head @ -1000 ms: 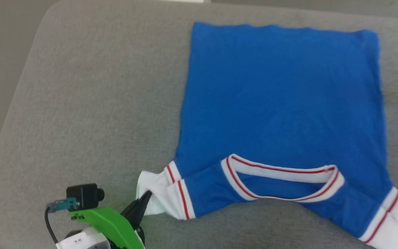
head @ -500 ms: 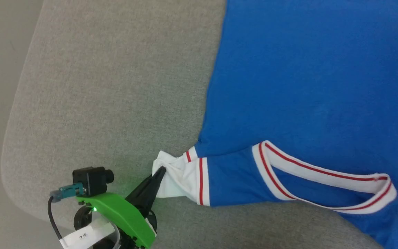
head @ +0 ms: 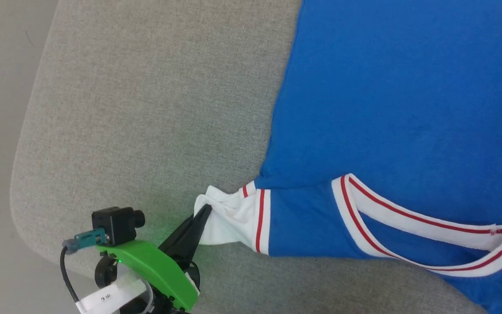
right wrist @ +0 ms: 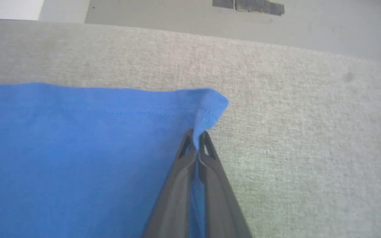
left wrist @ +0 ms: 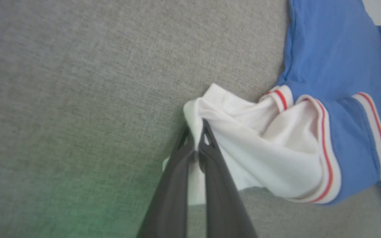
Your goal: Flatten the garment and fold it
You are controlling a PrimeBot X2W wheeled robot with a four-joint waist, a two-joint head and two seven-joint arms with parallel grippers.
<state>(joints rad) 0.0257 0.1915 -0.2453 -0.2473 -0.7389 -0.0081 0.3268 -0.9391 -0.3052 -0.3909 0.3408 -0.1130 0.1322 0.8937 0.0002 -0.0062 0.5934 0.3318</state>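
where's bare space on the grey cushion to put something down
Widest bare patch: grey cushion between its rounded left edge and the jersey, beyond the left claw. Also bare: past the hem corner pinched by the right claw. Crowded: around the bunched white sleeve and the narrow near strip below the collar.

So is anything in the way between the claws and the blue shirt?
Nothing visible. The left claw is shut on the white sleeve of the jersey, and the right claw pinches its blue hem corner.
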